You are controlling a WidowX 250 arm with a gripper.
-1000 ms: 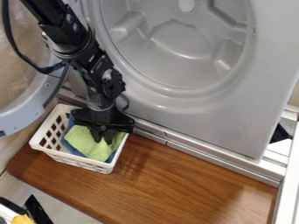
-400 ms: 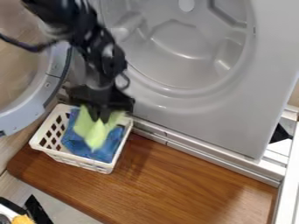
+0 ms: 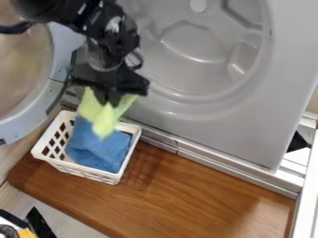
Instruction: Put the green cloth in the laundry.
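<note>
My black gripper [image 3: 110, 100] is shut on the green cloth [image 3: 104, 118], in front of the lower left side of the washing machine's round opening. The cloth hangs below the gripper in two folds, its lowest tip over the back part of the white basket. The washer's drum opening [image 3: 192, 46] is wide, with a grey inner surface, up and to the right of the gripper.
The white basket [image 3: 120, 175] with a blue cloth [image 3: 99, 151] in it stands on the brown wooden board [image 3: 192, 190]. The washer's round door [image 3: 31, 123] stands open at the left. A metal ledge [image 3: 217, 162] runs along the washer's foot.
The gripper has risen from the basket, lifting the green cloth up off the blue one. More of the blue cloth now shows, still inside the basket.
</note>
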